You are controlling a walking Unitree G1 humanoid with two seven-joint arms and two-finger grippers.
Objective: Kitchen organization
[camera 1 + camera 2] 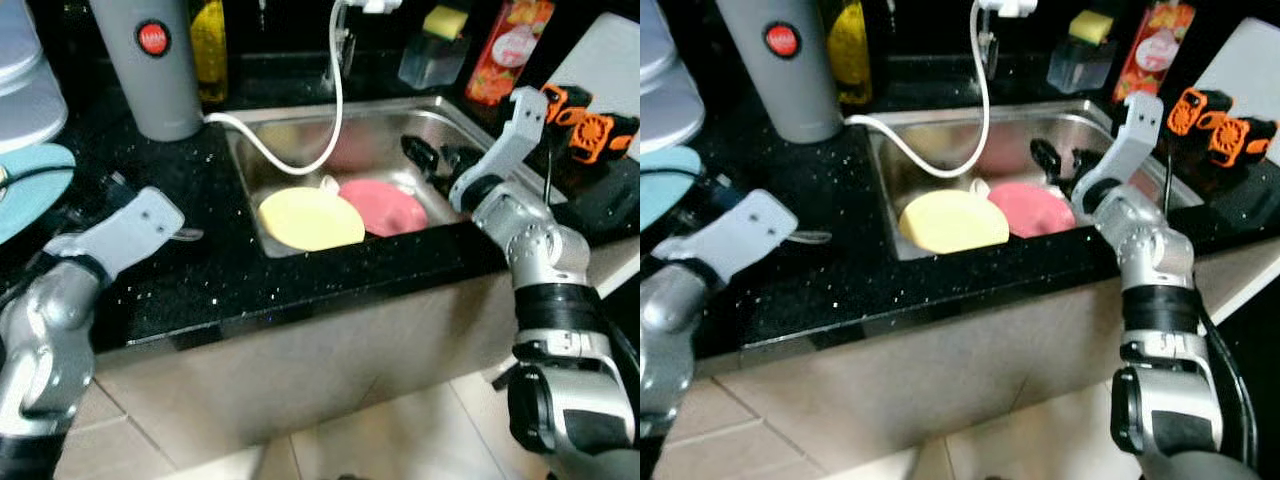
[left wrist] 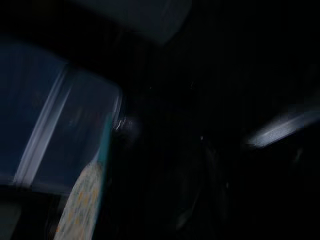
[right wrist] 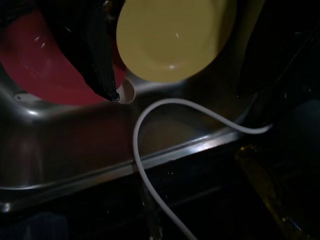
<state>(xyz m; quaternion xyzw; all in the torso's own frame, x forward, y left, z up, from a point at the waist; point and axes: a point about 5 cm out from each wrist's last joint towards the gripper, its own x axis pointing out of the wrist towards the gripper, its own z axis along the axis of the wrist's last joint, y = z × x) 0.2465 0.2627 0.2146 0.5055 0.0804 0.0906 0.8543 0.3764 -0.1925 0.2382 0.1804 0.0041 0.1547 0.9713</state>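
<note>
Plates, one yellow plate (image 1: 311, 219) and one pink plate (image 1: 385, 206), lie in the sink (image 1: 455, 122) by its front edge; the right gripper (image 1: 432, 158), fingers apart and empty, hovers at the right rim, likely needing to descend onto the pink one.

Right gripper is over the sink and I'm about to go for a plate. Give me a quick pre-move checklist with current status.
1. Right gripper open: ok, fingers spread above the sink.
2. Right gripper empty: ok, nothing between the fingers.
3. Pink plate reachable: ok, it lies nearest the gripper.
4. Yellow plate clear of the pink plate: not ok, its edge overlaps the pink one.
5. White hose out of the way: not ok, it loops into the sink behind the plates.
6. Left gripper state: cannot tell, over the black counter.
</note>
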